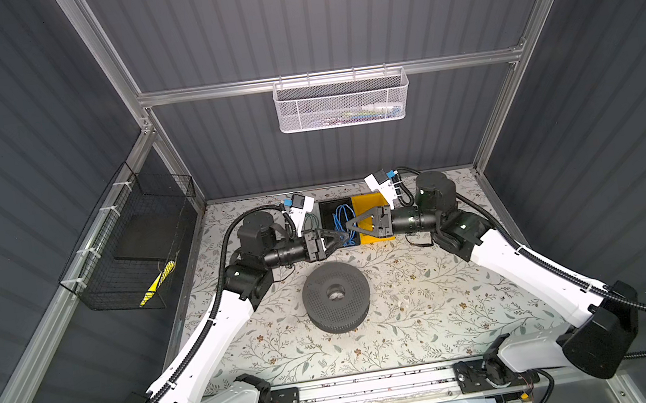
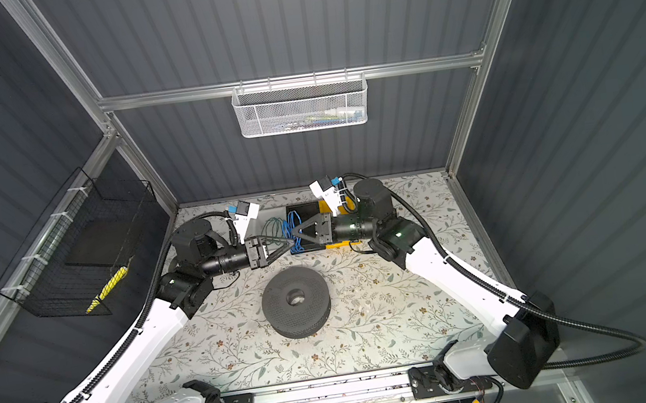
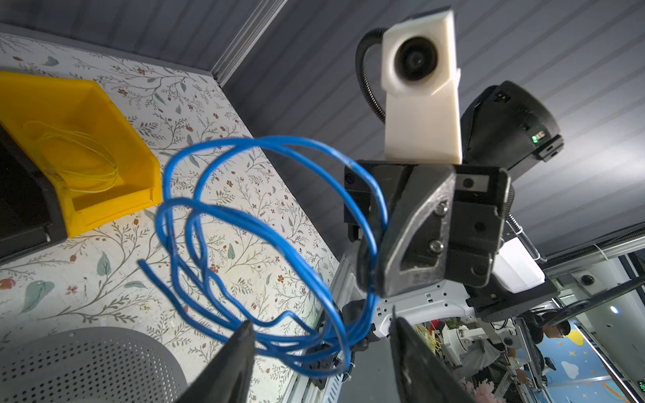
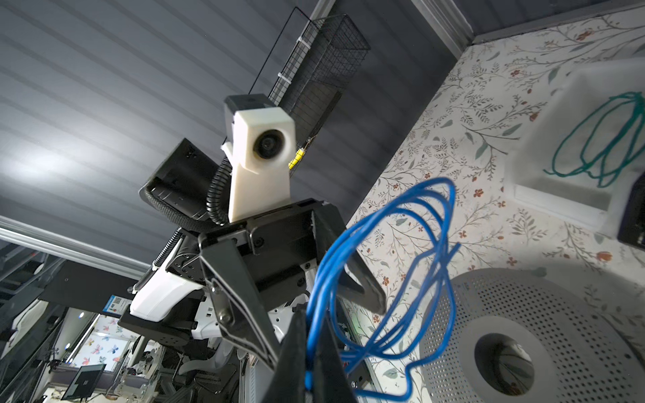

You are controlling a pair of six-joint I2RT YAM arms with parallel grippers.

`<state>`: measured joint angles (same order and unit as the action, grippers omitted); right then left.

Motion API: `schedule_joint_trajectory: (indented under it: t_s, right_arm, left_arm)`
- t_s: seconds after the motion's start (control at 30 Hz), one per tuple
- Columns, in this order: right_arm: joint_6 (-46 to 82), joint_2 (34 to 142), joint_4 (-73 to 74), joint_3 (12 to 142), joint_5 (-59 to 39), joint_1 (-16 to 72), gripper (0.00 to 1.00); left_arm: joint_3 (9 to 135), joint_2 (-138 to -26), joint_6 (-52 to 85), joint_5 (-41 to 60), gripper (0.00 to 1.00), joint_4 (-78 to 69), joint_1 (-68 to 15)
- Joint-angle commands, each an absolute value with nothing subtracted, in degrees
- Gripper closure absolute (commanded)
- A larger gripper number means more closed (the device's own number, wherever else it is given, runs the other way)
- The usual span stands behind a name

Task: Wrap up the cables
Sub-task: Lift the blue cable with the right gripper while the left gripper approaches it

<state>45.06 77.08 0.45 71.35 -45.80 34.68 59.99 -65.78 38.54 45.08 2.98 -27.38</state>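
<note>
The cables are one thin bright-blue wire point(image 1: 344, 225) point(image 2: 293, 231) gathered into loose loops that hang in the air over the bins at the back of the table. My right gripper point(image 1: 347, 228) point(image 4: 312, 324) is shut on one side of the coil point(image 4: 323, 279), with the strands pinched between its fingers. My left gripper point(image 1: 344, 237) point(image 3: 321, 317) faces it from the left and is open. Its two fingers straddle the lower strands of the coil point(image 3: 279, 139) with a wide gap. One loose wire end sticks out toward the table.
A dark perforated disc with a centre hole point(image 1: 336, 296) lies mid-table, in front of both grippers. Behind them stand a yellow bin point(image 3: 104, 146) holding thin yellow wire, a black bin point(image 1: 328, 208) and a white bin point(image 4: 576, 139) holding green wire. Wire baskets hang on the back wall point(image 1: 342, 101) and left wall point(image 1: 133, 242).
</note>
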Motion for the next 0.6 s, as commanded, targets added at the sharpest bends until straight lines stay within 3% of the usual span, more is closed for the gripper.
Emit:
schedule_joint_trajectory:
  t_s: [0.0, 0.27, 0.43, 0.57]
  right_arm:
    - [46.59, 77.5, 4.4, 71.06, -47.54, 35.61, 1.0]
    - [44.95, 76.95, 1.42, 70.47, -47.68, 36.43, 1.0]
    - [41.18, 75.39, -3.95, 70.71, -45.9, 36.45, 1.0]
    - [38.24, 73.85, -7.94, 71.23, -44.45, 36.34, 1.0]
  left_arm:
    - [61.18, -66.11, 37.02, 43.06, 0.43, 4.91, -27.51]
    - [61.15, -65.79, 36.15, 39.24, 0.66, 6.81, -27.51]
    - [62.18, -65.65, 34.76, 36.83, 0.91, 10.13, -27.51]
    - [62.34, -64.57, 33.84, 34.0, 0.98, 11.88, -27.51]
